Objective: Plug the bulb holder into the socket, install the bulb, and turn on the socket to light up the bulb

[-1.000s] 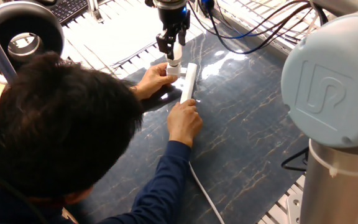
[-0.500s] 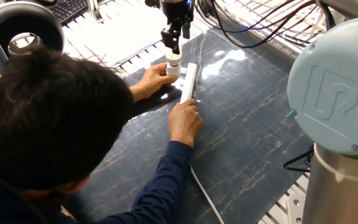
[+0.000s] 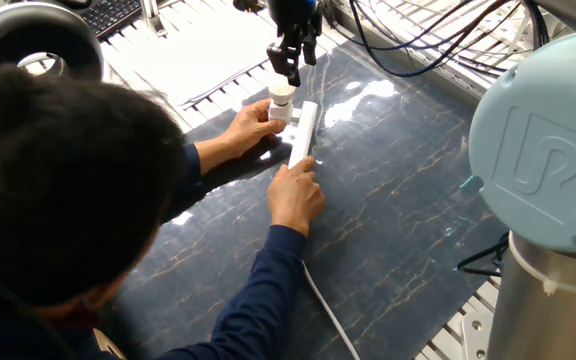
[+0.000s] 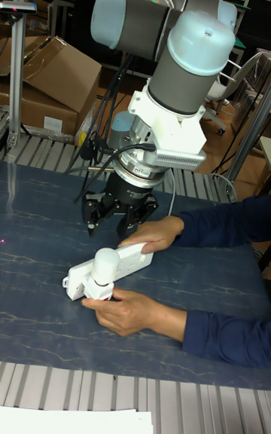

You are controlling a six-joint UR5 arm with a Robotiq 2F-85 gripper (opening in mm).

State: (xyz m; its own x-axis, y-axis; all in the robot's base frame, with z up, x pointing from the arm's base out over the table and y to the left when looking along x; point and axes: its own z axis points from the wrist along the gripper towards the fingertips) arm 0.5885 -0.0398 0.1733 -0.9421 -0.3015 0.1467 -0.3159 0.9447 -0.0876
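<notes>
The socket (image 3: 303, 130) is a long white strip on the dark marbled table, and its white cord (image 3: 328, 305) runs toward the front. At its far end sits the bulb holder (image 3: 279, 114), with the white bulb (image 3: 281, 94) standing upright in it, unlit. My gripper (image 3: 291, 68) hangs just above the bulb, open and empty, not touching it. In the tall view the gripper (image 4: 107, 224) is behind the bulb (image 4: 105, 260) and the socket (image 4: 134, 252). A person's hands hold the holder end and the strip.
A person's head (image 3: 58, 190) and arms fill the left front, with one hand (image 3: 243, 128) at the holder and the other hand (image 3: 294, 195) on the strip. The robot's base (image 3: 543, 180) stands at the right. Black cables (image 3: 408, 45) hang behind.
My gripper has let go of the bulb and risen, drifting slightly right. The bulb stays in the holder. The person's head has shifted left.
</notes>
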